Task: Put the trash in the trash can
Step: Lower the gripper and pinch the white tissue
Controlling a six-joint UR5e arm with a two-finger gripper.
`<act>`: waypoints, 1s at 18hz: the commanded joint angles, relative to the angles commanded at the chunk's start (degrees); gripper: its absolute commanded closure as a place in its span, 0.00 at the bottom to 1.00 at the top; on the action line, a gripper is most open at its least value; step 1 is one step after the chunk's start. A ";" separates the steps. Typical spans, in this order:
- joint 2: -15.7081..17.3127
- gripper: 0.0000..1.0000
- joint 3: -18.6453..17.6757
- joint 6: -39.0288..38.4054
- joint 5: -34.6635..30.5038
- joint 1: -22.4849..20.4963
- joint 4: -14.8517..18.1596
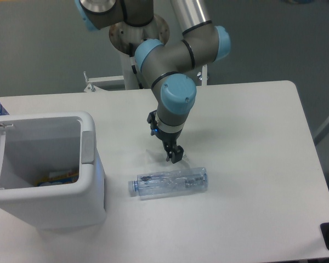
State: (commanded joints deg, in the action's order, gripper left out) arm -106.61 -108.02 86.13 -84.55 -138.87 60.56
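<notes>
**Pincer low over scrap beside bottle on white bench**

Where the arm's wrist bends down toward the bench, the black pincer (171, 155) hangs with its tips at the spot where a small white scrap lies, so that the scrap is partly hidden beneath it; faint pale edges show to its left and right. Whether the fingers are clenched on the scrap or parted cannot be told from this angle. A small blue light glows on the pincer's body, under the blue-capped wrist joint (177, 96).

Just below the pincer, near but apart from it, a clear plastic bottle (170, 182) lies on its side on the bench (252, 164), its pale blue cap pointing left toward the trash can. The bottle looks slightly crushed and carries a dark printed label.

At the left edge of the bench stands the white trash can (55, 211), boxy with rounded corners and a thick rim, a grey tab on its right wall. Inside it, at the bottom, something coloured orange and blue is visible. The arm's grey base column (137, 66) rises behind the bench's far edge.
</notes>
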 joint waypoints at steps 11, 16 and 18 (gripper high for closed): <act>-0.53 0.87 0.61 -2.46 -1.14 0.70 -0.62; 0.00 1.00 0.00 -2.46 -4.21 0.70 -0.35; 0.35 1.00 -0.35 -2.46 -4.57 0.70 -0.09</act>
State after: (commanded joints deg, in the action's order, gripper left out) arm -106.26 -108.37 83.67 -89.12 -138.16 60.47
